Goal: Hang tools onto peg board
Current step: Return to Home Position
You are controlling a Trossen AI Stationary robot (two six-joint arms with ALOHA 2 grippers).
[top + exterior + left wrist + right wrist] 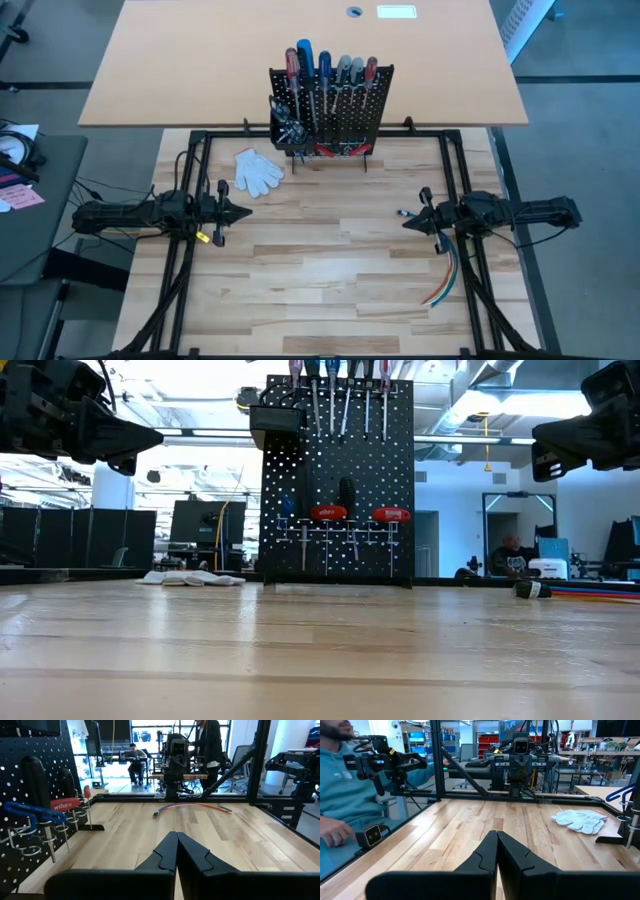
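Worktop [330,270]: light wood planks, with one arm along each side edge.

Peg board [350,112]: upright at the middle of the worktop's far edge. A small black bin [288,132] is fixed to its left side.

Tools [324,65]: a row of screwdrivers hangs along the top of the peg board, with red, blue and grey handles uppermost and shafts pointing down. The low view shows a second row lower on the board, including two red handles and one blue one. No tool lies loose on the worktop.

Left gripper [245,212]: raised above the worktop near the left edge, pointing toward the centre. Fingers clenched together, grasping nothing.

Right gripper [407,224]: raised near the right edge, pointing toward the centre. Fingers clenched together, grasping nothing.

Other items: white gloves [259,170] lie near the far edge, just left of the peg board's foot. Coloured wires [447,275] lie along the right edge. A person [350,795] in a teal top sits at the near side of the worktop.
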